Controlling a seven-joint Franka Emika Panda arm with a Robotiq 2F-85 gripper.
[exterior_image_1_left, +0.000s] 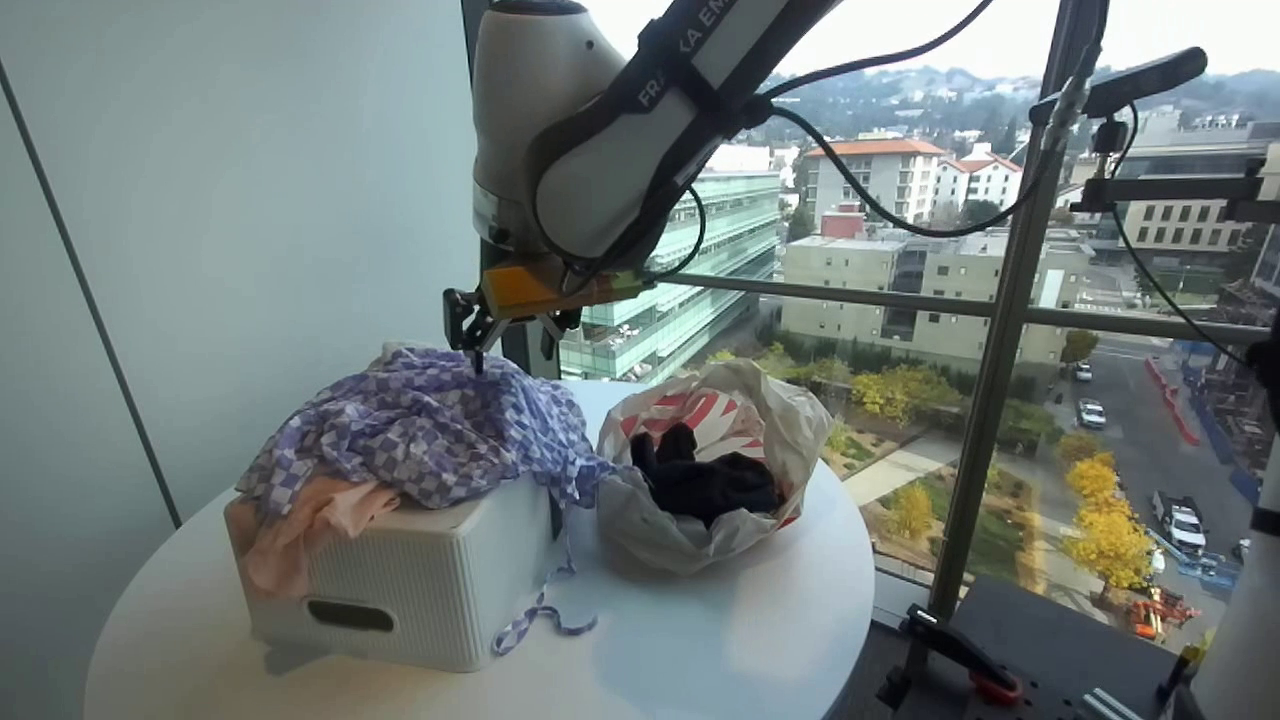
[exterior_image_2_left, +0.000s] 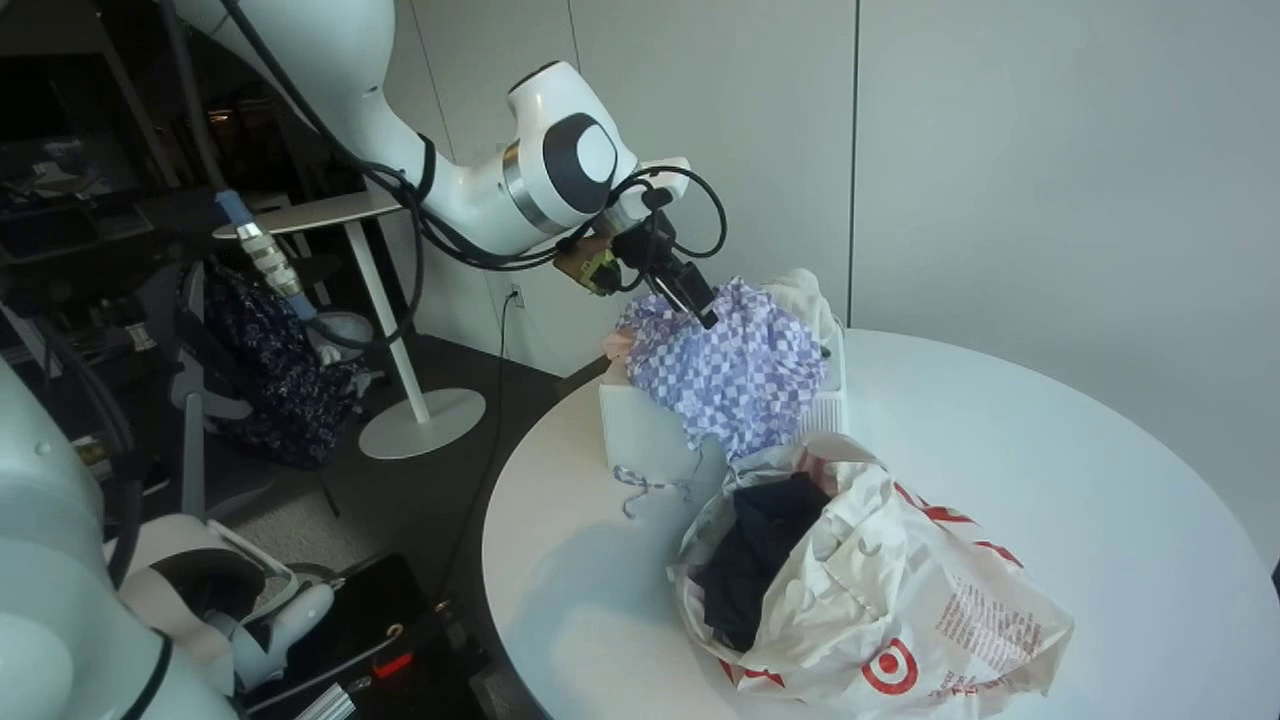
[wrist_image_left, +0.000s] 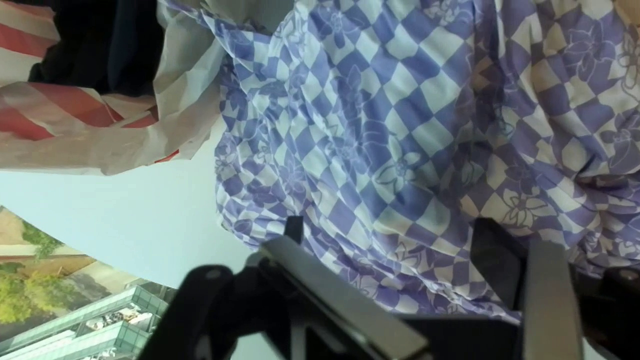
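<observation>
A purple and white checkered cloth with flower outlines (exterior_image_1_left: 430, 420) lies heaped over a white ribbed box (exterior_image_1_left: 400, 590). It also shows in the other views (exterior_image_2_left: 745, 370) (wrist_image_left: 400, 125). Part of it hangs over the box's side towards a bag, and a thin strap trails on the table. My gripper (exterior_image_1_left: 514, 352) is just above the cloth heap, pointing down. In the wrist view its two fingers (wrist_image_left: 390, 227) are wide apart with nothing gripped between them. One fingertip is at or very near the cloth; I cannot tell whether it touches. A peach cloth (exterior_image_1_left: 320, 520) hangs over the box's front.
A white and red plastic bag (exterior_image_2_left: 960, 610) lies on the round white table (exterior_image_2_left: 1080, 450), its mouth beside the box, with dark cloth (exterior_image_1_left: 705, 485) inside. An off-white cloth (exterior_image_2_left: 800, 295) shows behind the checkered cloth. A wall and a window stand beyond the table.
</observation>
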